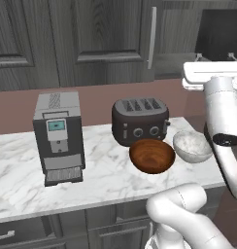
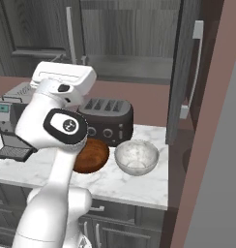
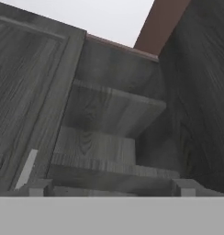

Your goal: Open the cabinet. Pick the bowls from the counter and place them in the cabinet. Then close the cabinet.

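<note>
The dark grey cabinet has its left door [image 1: 108, 34] shut and its right door [image 2: 185, 72] swung wide open, so the bare shelves [image 3: 114, 110] inside show. My gripper [image 1: 215, 56] is open and holds nothing. It is raised above the counter's right end and points into the open cabinet. Below it, in front of the toaster, the reddish-brown bowl [image 1: 152, 155] and the pale grey-white bowl [image 1: 192, 146] sit side by side on the marble counter [image 1: 101, 180]. Both are upright, and the pale one is nearer the counter's right end.
A black toaster [image 1: 140, 120] stands right behind the bowls, with a grey coffee machine [image 1: 58, 138] further left. The open door's long silver handle [image 2: 195, 68] juts out past the counter's right end. Dark drawer fronts [image 1: 23, 233] run below the counter.
</note>
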### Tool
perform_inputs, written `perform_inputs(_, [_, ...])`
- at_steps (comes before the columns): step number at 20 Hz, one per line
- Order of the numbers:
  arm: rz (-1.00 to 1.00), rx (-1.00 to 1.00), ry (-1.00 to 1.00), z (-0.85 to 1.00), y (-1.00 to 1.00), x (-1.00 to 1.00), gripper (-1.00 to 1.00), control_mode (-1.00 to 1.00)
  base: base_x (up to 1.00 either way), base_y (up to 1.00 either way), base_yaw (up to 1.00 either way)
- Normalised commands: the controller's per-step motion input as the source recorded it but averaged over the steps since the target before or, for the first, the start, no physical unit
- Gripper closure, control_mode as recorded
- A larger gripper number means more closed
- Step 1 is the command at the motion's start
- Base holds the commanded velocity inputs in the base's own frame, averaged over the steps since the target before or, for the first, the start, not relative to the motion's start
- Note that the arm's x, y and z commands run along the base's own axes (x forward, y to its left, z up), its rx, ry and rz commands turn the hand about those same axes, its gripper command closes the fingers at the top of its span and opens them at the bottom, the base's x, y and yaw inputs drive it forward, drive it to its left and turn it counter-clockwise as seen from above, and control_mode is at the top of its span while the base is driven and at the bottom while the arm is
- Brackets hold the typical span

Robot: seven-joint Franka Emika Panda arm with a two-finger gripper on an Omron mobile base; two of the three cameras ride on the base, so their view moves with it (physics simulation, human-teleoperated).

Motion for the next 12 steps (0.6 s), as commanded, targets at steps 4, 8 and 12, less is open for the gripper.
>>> perform_inputs(4, [0.22,0.08,0.06,-0.05,0.48,0.19,-1.00,-1.00,0.00,0.00,0.00])
perform_inputs(8, [0.22,0.04,0.01,-0.05,0.47,0.11,-1.00,-1.00,0.00,0.00,0.00])
perform_inputs(12, [0.23,0.00,-0.06,-0.03,0.32,0.05,-1.00,-1.00,0.00,0.00,0.00])
